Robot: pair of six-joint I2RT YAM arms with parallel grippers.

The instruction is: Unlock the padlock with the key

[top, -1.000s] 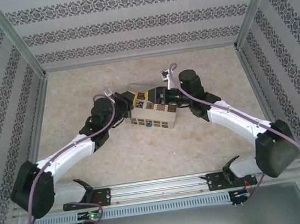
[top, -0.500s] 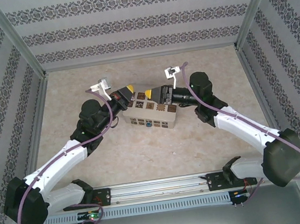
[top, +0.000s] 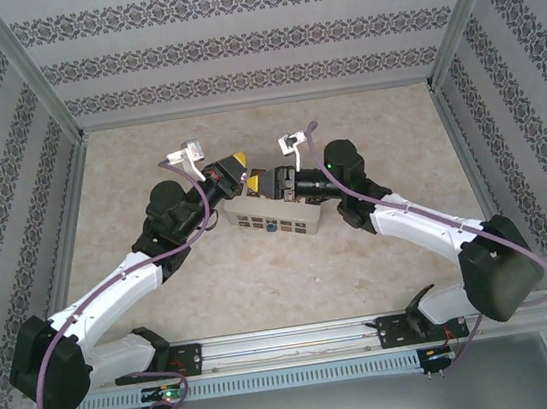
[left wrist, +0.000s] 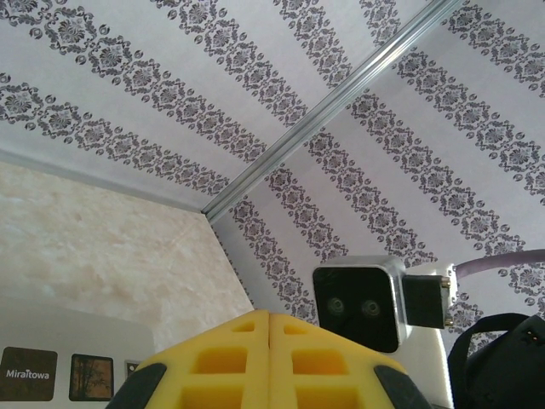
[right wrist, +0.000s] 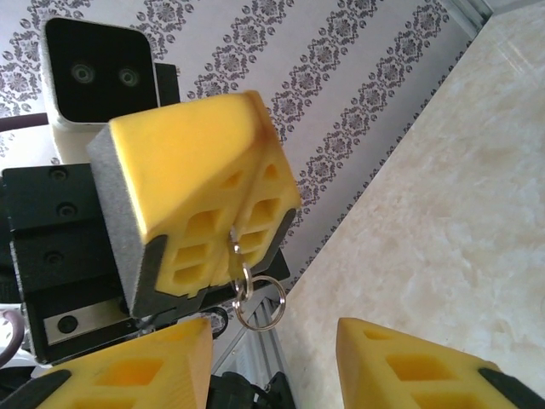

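In the right wrist view, my left gripper (right wrist: 253, 115) is shut on the key (right wrist: 232, 241). Only a sliver of its metal shows at the seam of the yellow pads, with the key ring (right wrist: 260, 302) dangling below. My right gripper (right wrist: 272, 332) is open just beneath the ring and does not touch it. From above, the left gripper (top: 241, 160) and the right gripper (top: 263, 185) meet tip to tip over the white box (top: 301, 223). A tiny blue padlock (top: 272, 227) sits on the box's front face. The left wrist view shows the left gripper (left wrist: 269, 313) with its pads pressed together.
The white perforated box carries brown tiles (top: 293, 200) on top, and its corner (left wrist: 51, 328) shows under the left fingers. Patterned walls with metal posts (top: 41, 124) close in the beige table (top: 263, 276) on three sides. The right wrist's camera (left wrist: 358, 302) faces the left gripper closely.
The left gripper rose and turned over the box's back left corner. The right gripper swung left toward it, and its jaws stayed open just as wide.
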